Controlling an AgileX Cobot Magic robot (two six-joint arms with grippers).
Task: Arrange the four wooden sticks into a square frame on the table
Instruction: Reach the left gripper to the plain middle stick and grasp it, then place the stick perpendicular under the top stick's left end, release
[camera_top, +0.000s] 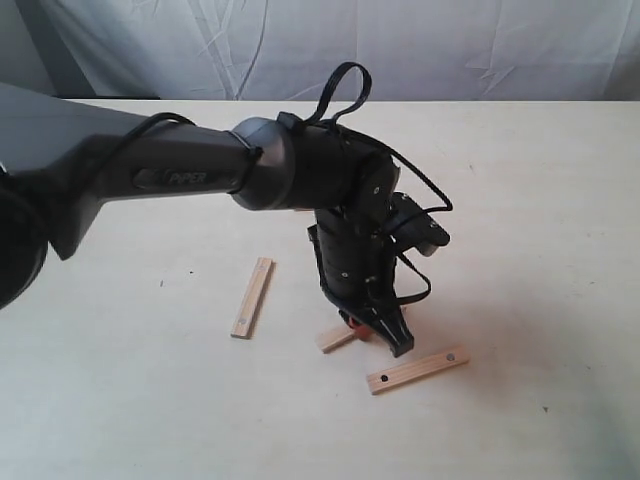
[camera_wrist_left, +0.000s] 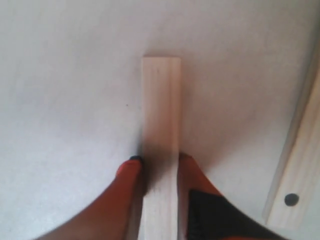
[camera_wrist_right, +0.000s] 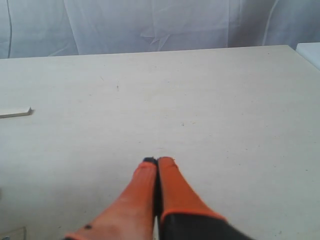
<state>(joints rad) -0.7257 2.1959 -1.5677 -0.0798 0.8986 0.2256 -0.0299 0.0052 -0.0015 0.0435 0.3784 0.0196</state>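
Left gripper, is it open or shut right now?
Shut: the left gripper pinches a wooden stick between its orange fingers.

Wood: we record the held stick (camera_wrist_left: 160, 125) as pale bare wood, unvarnished and matt, with faint lengthwise grain. The neighbouring stick (camera_wrist_left: 295, 165) looks like the same raw wood, with one dark dot in its face.

The surface (camera_top: 540, 200) reads as smooth, cream and matt with a soft sheen. We cannot tell laminate from painted board.

On the left pincer (camera_wrist_left: 157, 161) the fingers (camera_wrist_left: 127, 175) are orange and matt, plastic or rubber by appearance. The right pincer (camera_wrist_right: 158, 161) matches, with matt black behind the orange.

The arm casing (camera_top: 150, 175) is dark grey, smooth and satin. Its cables (camera_top: 340, 85) are black and slightly glossy. The backdrop (camera_top: 450, 45) is white creased cloth.
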